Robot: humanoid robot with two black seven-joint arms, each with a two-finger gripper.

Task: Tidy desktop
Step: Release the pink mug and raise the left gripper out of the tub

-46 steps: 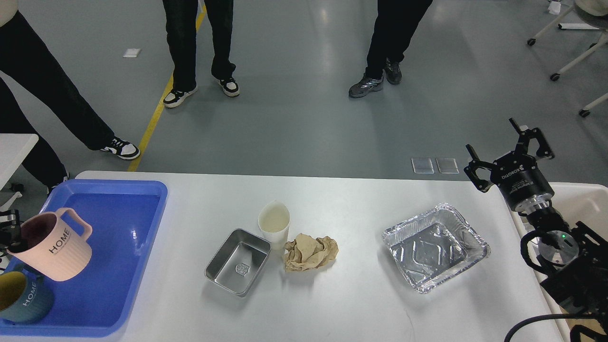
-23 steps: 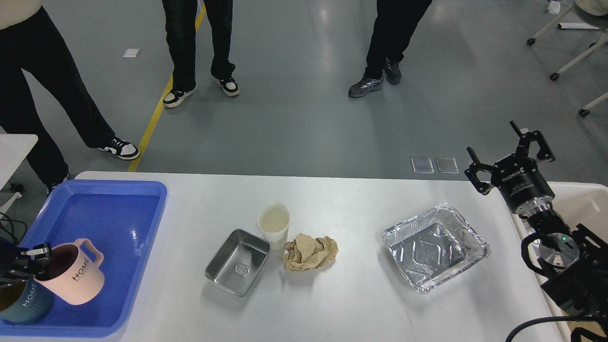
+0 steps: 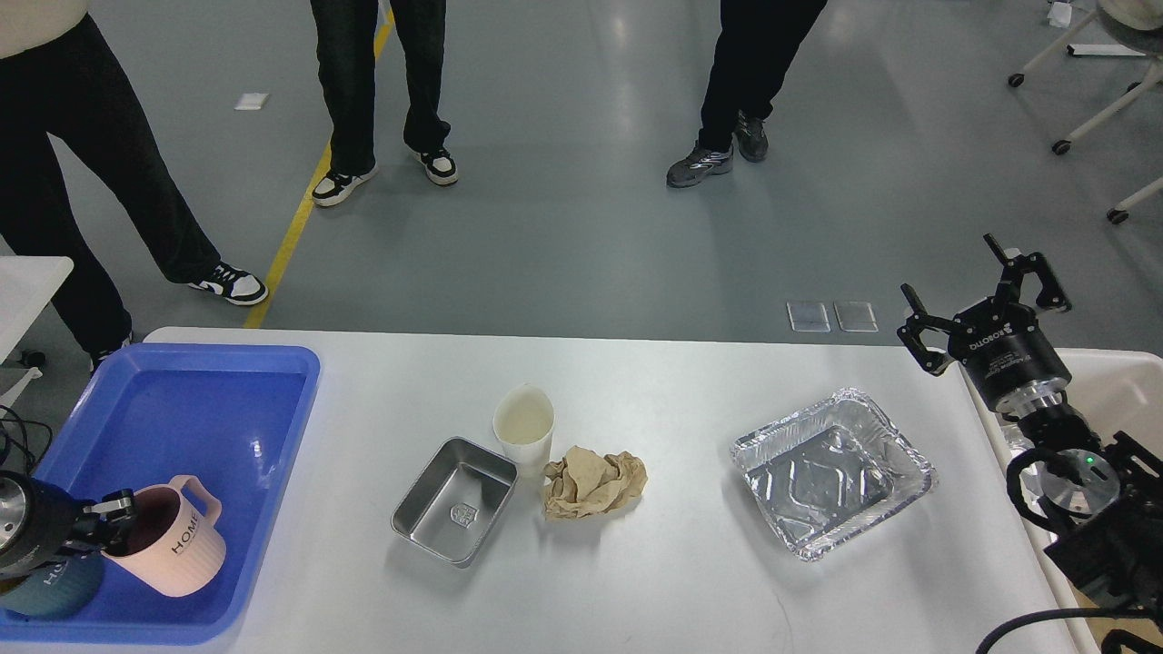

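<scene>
The white desktop (image 3: 672, 391) carries a small steel tray (image 3: 454, 500), a white paper cup (image 3: 524, 434), a crumpled brown paper ball (image 3: 595, 483) and an empty foil tray (image 3: 831, 472). My left gripper (image 3: 104, 527) is at the front left, shut on the rim of a pink "HOME" mug (image 3: 182, 545). It holds the mug tilted, low in the blue tray (image 3: 209, 409). A teal mug (image 3: 50, 586) sits beside it, partly hidden by my gripper. My right gripper (image 3: 979, 292) is open and empty, raised past the desktop's far right corner.
A cream-white bin (image 3: 1122, 386) stands off the desktop's right edge, behind my right arm. Three people stand on the grey floor beyond the far edge. Another white table corner (image 3: 32, 272) shows at the left.
My left gripper has lowered the pink mug from above the blue tray down into its front part, next to the teal mug. My right gripper has shifted slightly right and down.
</scene>
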